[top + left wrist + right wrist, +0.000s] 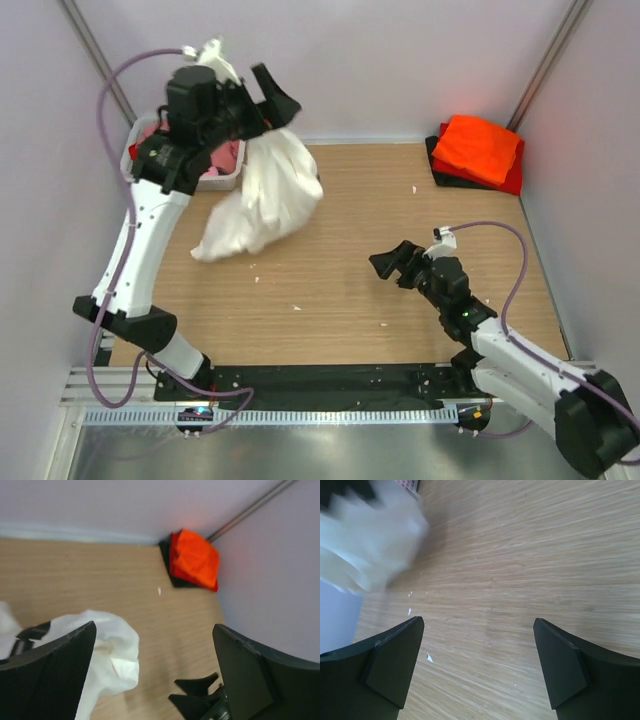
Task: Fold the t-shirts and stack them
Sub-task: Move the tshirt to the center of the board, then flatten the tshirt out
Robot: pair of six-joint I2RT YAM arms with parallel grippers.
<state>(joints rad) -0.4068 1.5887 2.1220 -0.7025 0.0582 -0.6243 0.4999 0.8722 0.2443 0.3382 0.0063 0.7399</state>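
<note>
The white shirt (pixel 262 195) hangs bunched just beside the wide-open left gripper (pixel 270 110), its low end on the table (pixel 400 200) by the tub (pixel 226 181); fetching looks done, and next both arms, the right gripper (pixel 392 262) also open, must spread it flat.

**Three eyes on one table**

My overhead camera sits high behind my bases and looks down on the whole table (pixel 400 200), both arms included. The camera on my left gripper (pixel 154 627) is raised and faces across the boards to the far right corner. It shares the orange shirt (pixel 195 557) and the white shirt (pixel 110 650) with the overhead view. The camera on my right gripper (pixel 479 622) looks low and close over the wood toward the far left, where that white shirt shows only as a blur.
</note>
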